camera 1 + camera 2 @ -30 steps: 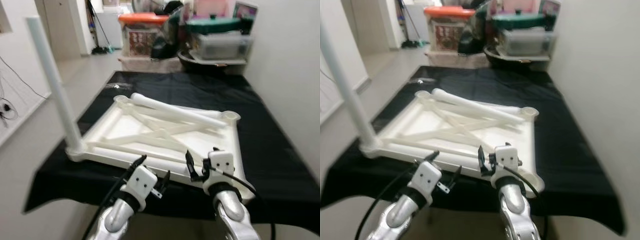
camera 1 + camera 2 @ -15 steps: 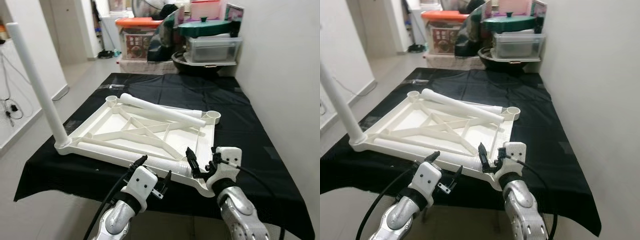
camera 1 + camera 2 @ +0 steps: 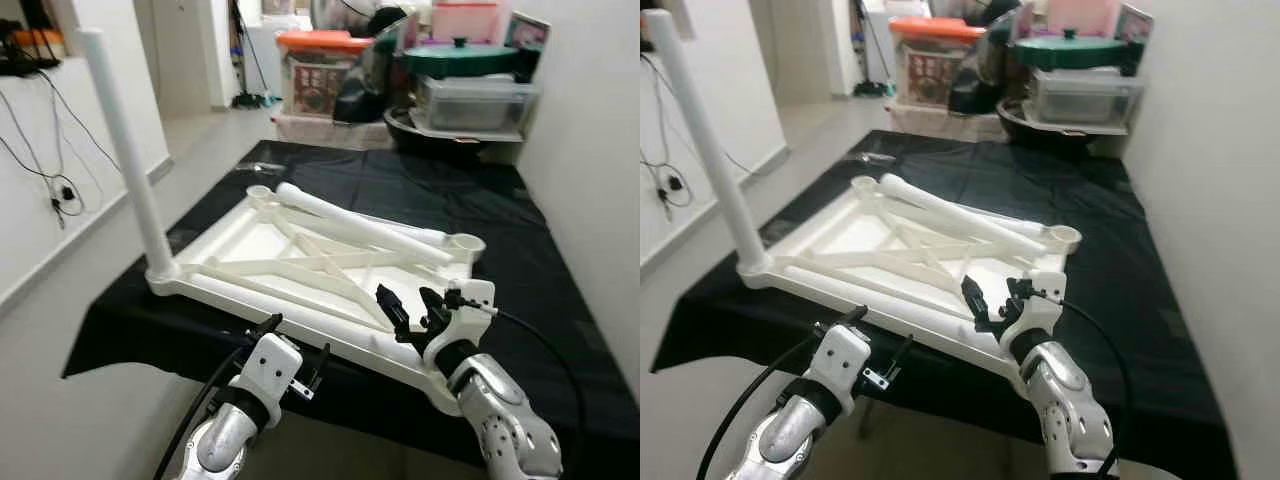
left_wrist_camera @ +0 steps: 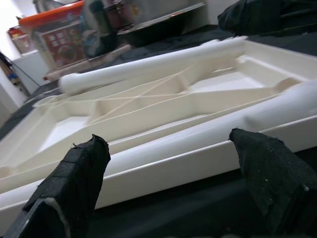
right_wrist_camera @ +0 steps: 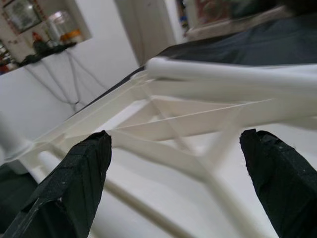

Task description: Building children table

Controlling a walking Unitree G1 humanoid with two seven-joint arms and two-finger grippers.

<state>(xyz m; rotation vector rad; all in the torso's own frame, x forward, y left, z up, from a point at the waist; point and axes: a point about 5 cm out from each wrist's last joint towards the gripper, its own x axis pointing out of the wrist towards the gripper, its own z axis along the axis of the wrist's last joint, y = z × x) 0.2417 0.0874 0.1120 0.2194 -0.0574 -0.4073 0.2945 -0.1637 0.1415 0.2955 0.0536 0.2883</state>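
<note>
Black cloth [image 3: 520, 250] covers the bench ahead of you, and the white tabletop [image 3: 250, 240] lies upside down on it with one leg [image 3: 125, 150] standing upright in its near-left corner and three loose legs [image 3: 360, 225] lying in and across it. Since half a second ago your head has swung, so the scene sits further right, and your right gripper [image 3: 412, 310], fingers spread wide, has moved over the tabletop's near-right corner, while your left gripper [image 3: 298, 345], also wide open, still hangs just off the near edge. Your left wrist view looks along that near rim [image 4: 163, 168] between both black fingers [image 4: 81, 168], whereas your right wrist view looks across the crossed ribs [image 5: 198, 148] towards a white wall [image 5: 104, 54].
</note>
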